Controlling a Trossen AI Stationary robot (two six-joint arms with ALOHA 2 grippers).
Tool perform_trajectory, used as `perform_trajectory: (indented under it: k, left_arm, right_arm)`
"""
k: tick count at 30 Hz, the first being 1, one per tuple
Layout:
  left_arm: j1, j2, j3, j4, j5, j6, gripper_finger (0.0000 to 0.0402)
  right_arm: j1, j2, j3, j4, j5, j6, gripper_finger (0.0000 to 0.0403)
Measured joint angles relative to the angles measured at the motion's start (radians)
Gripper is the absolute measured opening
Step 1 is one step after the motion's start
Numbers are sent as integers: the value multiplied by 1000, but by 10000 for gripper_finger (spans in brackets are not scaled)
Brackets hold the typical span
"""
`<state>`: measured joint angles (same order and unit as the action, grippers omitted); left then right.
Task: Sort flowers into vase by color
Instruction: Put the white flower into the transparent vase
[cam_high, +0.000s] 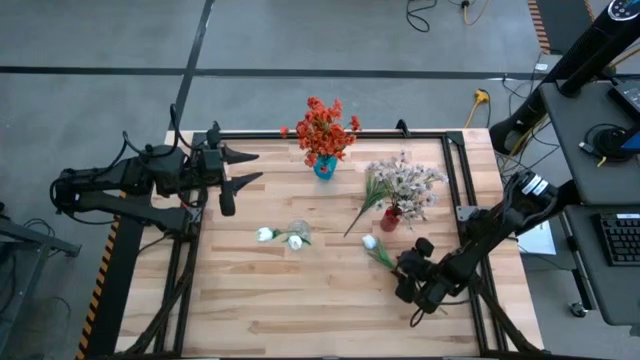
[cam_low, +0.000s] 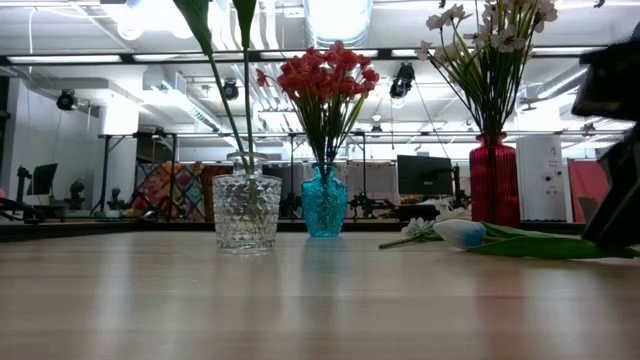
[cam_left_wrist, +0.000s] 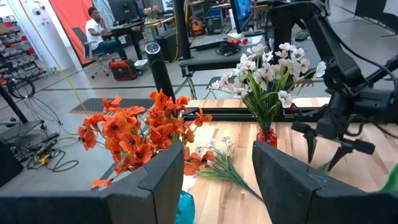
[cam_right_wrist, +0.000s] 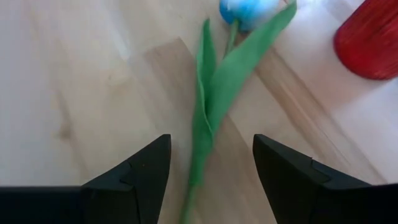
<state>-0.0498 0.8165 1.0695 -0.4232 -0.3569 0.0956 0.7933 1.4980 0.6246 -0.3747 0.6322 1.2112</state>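
We see the right hand (cam_high: 411, 281) low over the worktop (cam_high: 300, 300) near its right-front area, fingers spread apart with nothing between them yet; in the right wrist view the green stem and leaves of a loose white tulip (cam_right_wrist: 217, 87) run straight up the gap between the two fingers, so we judge it is lined up to close on the stem, not the bud. That tulip (cam_high: 376, 249) lies flat just in front of the red vase (cam_high: 390, 218), bud end nearest the vase, stem end toward the hand. The red vase holds the pale pink-white bunch (cam_high: 408, 183), and one more pale spray (cam_high: 356, 218) lies on the wood beside it, leaning out to the left. The blue vase (cam_high: 324, 167) at the back edge carries the orange-red flowers (cam_high: 322, 126). The clear glass vase (cam_high: 297, 233) mid-worktop already has white buds (cam_high: 266, 235) in it, so we take that as where this tulip goes. The left hand (cam_high: 245, 168) waits at the back-left corner, fingers wide apart, holding nothing, pointed toward the blue vase. Room: open wood between the tulip and the glass vase, nothing in the way that we can see; the red vase sits close to the bud, so a lift should go up and left, away from it. The right hand is near the frame rail (cam_high: 470, 250) on the right side, little slack there.
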Motion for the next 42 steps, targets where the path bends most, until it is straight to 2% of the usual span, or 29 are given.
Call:
perform_trajectory:
  k: [6,9,21,29,35,39,42]
  left_arm:
    - [0,0,0,0,0,0,173]
    - [0,0,0,0,0,0,173]
    - [0,0,0,-8,0,0,173]
    - [0,0,0,-16,0,0,173]
    - [0,0,0,-22,0,0,173]
    - [0,0,0,-22,0,0,173]
    - [0,0,0,-22,0,0,173]
  right_arm:
    - [2,121,33,1,35,35,218]
    - [1,155,55,-1,42,39,201]
    - [0,153,91,1,10,21,23]
    - [-1,123,113,-23,26,2,18]
    - [1,58,176,-11,206,-102,18]
    - [1,28,217,37,414,-218,18]
    - [-5,24,222,164,552,-379,18]
